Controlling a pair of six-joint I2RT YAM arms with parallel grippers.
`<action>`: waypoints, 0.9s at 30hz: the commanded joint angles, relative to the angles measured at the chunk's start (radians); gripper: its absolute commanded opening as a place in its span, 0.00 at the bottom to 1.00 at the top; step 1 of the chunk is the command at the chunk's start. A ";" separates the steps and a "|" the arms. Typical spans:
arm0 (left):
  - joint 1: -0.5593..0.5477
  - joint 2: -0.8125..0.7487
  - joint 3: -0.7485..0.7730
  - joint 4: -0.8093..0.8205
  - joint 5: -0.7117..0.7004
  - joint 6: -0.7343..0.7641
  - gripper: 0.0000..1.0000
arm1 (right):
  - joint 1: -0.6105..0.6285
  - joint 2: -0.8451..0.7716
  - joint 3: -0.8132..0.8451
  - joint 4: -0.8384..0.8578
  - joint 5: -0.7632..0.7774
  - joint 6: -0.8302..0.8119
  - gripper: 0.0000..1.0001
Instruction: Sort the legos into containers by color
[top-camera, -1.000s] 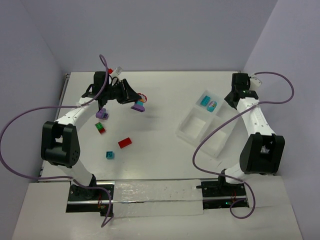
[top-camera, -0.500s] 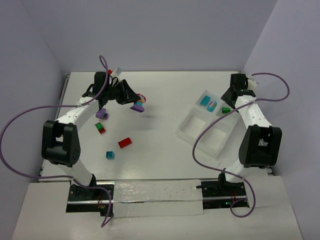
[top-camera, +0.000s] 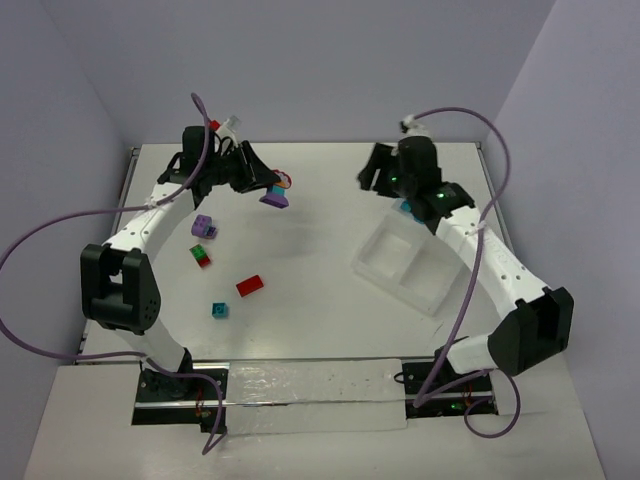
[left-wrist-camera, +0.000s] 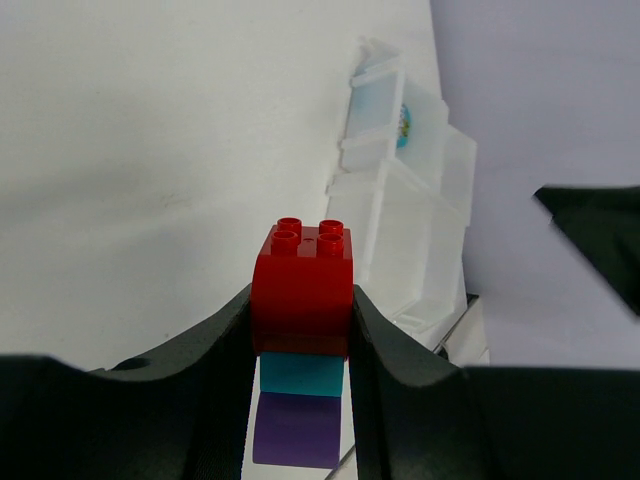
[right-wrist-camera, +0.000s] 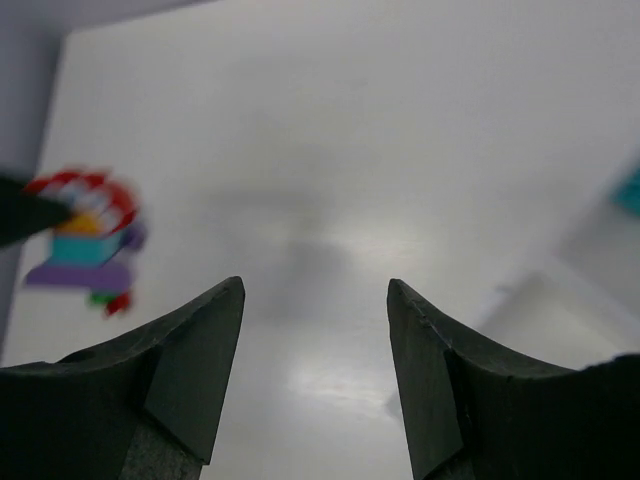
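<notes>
My left gripper (top-camera: 268, 186) is shut on a stack of legos (top-camera: 277, 198) held above the far left of the table. In the left wrist view the stack shows a red brick (left-wrist-camera: 302, 285) on top, then a teal one (left-wrist-camera: 300, 375) and a purple one (left-wrist-camera: 295, 430), between the fingers (left-wrist-camera: 215, 350). My right gripper (top-camera: 372, 178) is open and empty, above the table just left of the tray's far corner; its jaws stand wide apart in the right wrist view (right-wrist-camera: 315, 290). The white tray (top-camera: 400, 268) lies at the right and also shows in the left wrist view (left-wrist-camera: 400, 230). A teal brick (top-camera: 406, 207) peeks out in its far compartment.
Loose on the left half of the table lie a purple brick (top-camera: 204, 228), a green-and-red pair (top-camera: 201, 256), a red brick (top-camera: 249, 285) and a teal brick (top-camera: 219, 309). The right arm (top-camera: 470, 240) crosses over the tray's right compartments. The stack shows blurred in the right wrist view (right-wrist-camera: 85, 235).
My right arm left a green brick in the tray's far right compartment, then swung left across the tray, opened. My left gripper shifted slightly back and up with the stack.
</notes>
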 joint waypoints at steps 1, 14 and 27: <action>0.009 -0.014 0.076 0.042 0.084 -0.065 0.00 | 0.145 0.047 0.041 0.128 -0.280 -0.034 0.66; 0.013 -0.048 -0.051 0.406 0.301 -0.362 0.00 | 0.216 0.153 0.011 0.520 -0.712 0.215 0.70; 0.018 -0.105 -0.082 0.407 0.302 -0.357 0.00 | 0.214 0.163 -0.004 0.529 -0.631 0.277 0.76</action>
